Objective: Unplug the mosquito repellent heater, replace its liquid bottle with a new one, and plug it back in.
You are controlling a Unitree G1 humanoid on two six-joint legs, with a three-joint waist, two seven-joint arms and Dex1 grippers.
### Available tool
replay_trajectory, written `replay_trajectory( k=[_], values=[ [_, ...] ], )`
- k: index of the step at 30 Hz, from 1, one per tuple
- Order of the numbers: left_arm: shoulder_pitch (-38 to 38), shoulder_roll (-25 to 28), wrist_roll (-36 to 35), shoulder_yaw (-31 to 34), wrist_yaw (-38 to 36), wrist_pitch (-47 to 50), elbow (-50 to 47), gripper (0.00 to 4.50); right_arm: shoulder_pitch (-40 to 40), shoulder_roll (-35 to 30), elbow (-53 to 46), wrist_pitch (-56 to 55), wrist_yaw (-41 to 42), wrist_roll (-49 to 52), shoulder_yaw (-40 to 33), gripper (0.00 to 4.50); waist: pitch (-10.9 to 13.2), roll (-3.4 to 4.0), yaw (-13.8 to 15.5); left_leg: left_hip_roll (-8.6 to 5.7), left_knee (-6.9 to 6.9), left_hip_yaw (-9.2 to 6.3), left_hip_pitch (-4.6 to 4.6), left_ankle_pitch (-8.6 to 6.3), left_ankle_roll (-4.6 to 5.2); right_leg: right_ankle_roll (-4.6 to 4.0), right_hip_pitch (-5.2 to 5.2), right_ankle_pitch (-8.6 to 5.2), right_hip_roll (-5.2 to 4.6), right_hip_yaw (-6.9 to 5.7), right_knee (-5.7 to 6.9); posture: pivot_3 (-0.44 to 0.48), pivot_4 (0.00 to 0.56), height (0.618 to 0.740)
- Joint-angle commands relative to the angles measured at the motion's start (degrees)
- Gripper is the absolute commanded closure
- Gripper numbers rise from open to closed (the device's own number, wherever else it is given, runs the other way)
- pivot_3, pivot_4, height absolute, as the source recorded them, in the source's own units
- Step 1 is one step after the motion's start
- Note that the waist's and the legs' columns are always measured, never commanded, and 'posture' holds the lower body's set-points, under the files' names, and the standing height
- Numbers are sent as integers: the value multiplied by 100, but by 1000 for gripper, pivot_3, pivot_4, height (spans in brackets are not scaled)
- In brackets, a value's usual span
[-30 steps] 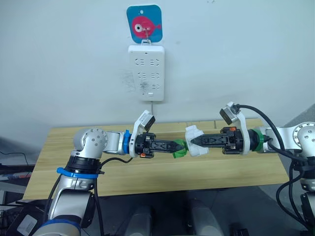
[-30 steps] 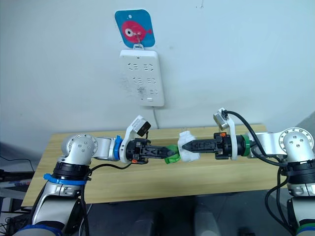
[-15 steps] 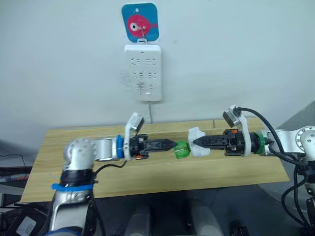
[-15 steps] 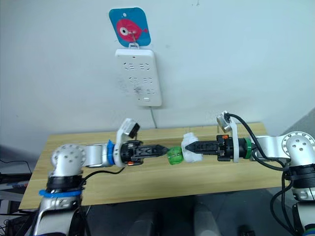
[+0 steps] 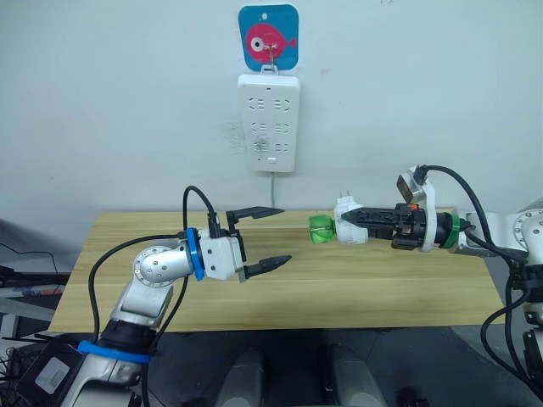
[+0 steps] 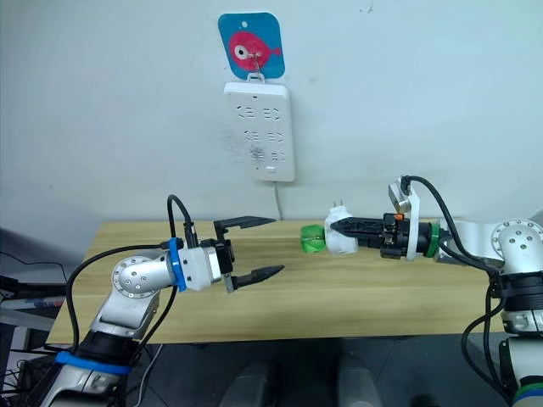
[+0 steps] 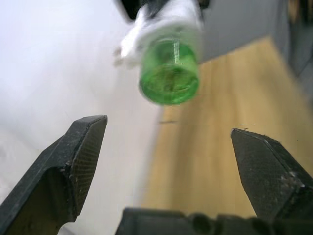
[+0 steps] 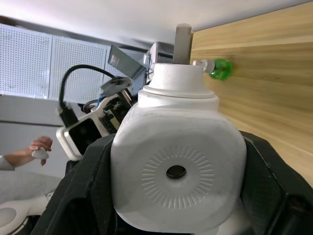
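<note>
- Left eye view: right gripper (image 5: 346, 223) was clamped on the mosquito repellent heater (image 5: 349, 231), holding it in the air above the wooden table (image 5: 382, 288), out near the table's middle.
- Heater lay on its side; green liquid bottle (image 5: 321, 229) stuck out of it toward the robot's left, metal prongs (image 5: 344, 197) pointed up.
- Left gripper (image 5: 273, 236) was spread wide with nothing between its fingers, one finger high and one low, set well to the left of the bottle and apart from it.
- Left wrist view: both black fingers (image 7: 78, 156) stood far apart; the green bottle (image 7: 169, 74) hung between and beyond them, touching neither, its round bottom end facing the camera.
- Right wrist view: heater's white round face (image 8: 177, 172) with a small centre hole sat pinched between the black fingers; a second green bottle (image 8: 219, 68) lay on the table beyond.
- Same view: a person's hand (image 8: 38, 145) showed off to one side, away from the table.
- White power strip (image 5: 270, 123) hung on the wall above the table, under a blue fish hook plate (image 5: 269, 37); its cord (image 5: 271, 191) dropped toward the table's back edge.
</note>
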Motion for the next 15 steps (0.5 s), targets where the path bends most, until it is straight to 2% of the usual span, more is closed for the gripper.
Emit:
replay_trajectory(
  k=[1, 7, 15],
  values=[
    [-315, -96, 578, 60, 619, -1303, 419, 16, -112, 70, -121, -11, -117, 346, -44, 1493, 0, 0, -21, -1, 0, 9, 0, -1, 4, 13, 0, 9, -3, 4, -5, -78, 201, 740],
    [-605, -178, 1240, -148, 1302, -2136, 897, 16, -38, 294, -274, 78, -133, 388, -159, 1493, -1, 0, -48, 0, 1, 14, 2, -11, 22, 30, -1, 22, -6, 2, -5, -80, 203, 740],
    [-776, -90, 1482, -394, 1807, -2265, 1149, 16, -52, 377, -349, 157, -138, 388, -269, 1493, -1, 0, -62, 0, 5, 15, 5, -10, 29, 29, -1, 22, -6, 4, 2, -95, 213, 740]
  ],
)
